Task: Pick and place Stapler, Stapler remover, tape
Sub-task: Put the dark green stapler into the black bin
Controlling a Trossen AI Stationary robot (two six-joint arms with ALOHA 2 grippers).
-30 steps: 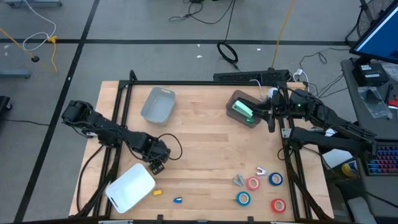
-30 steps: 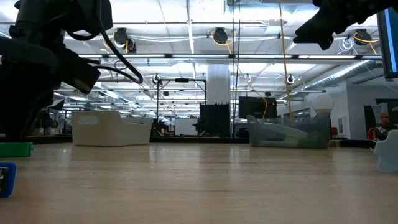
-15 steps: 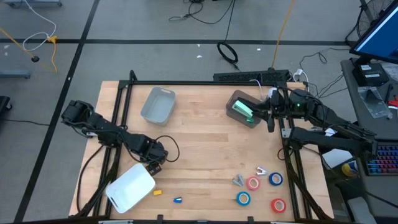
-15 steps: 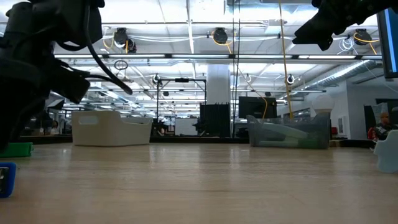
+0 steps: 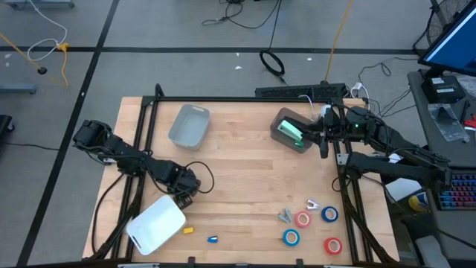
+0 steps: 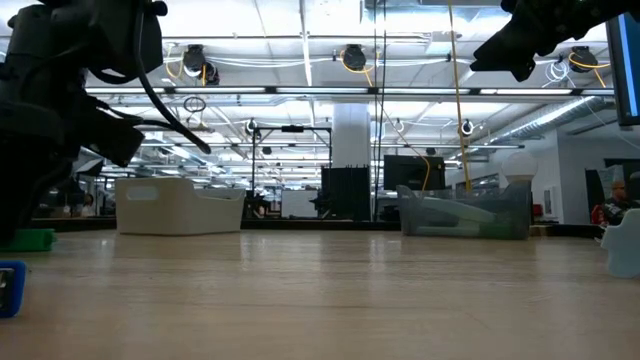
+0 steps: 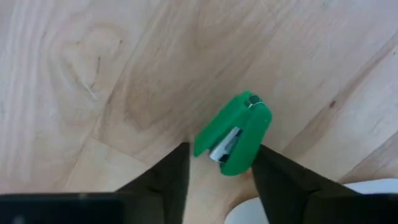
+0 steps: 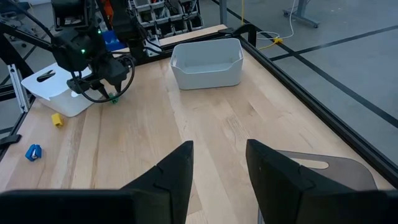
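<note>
The left end effector (image 7: 219,171) is low over the wooden desk (image 5: 245,179), near its front left part and just beside the white bin (image 5: 155,224); its two dark fingers (image 7: 168,177) stand on either side of a small green stapler (image 7: 234,134), which lies tilted on the wood, and whether the pads actually touch it cannot be made out, since the lower end of the stapler sinks between them. From above the stapler is hidden under that wrist. The right end effector (image 8: 219,165) hangs above the far right part of the desk, over a smoky clear bin (image 5: 292,130) with something green inside; its fingers stand partly apart with nothing between them. The tape (image 5: 302,219), two red and two blue rolls, lies in a loose cluster near the front right corner, well apart from both arms, with two small metal claw-like pieces (image 5: 286,216) just beside it, too small to read clearly. A grey bin (image 5: 188,125) sits toward the far left. A small yellow piece (image 5: 188,230) and a small blue piece (image 5: 213,239) lie near the front edge; their shapes cannot be told
</note>
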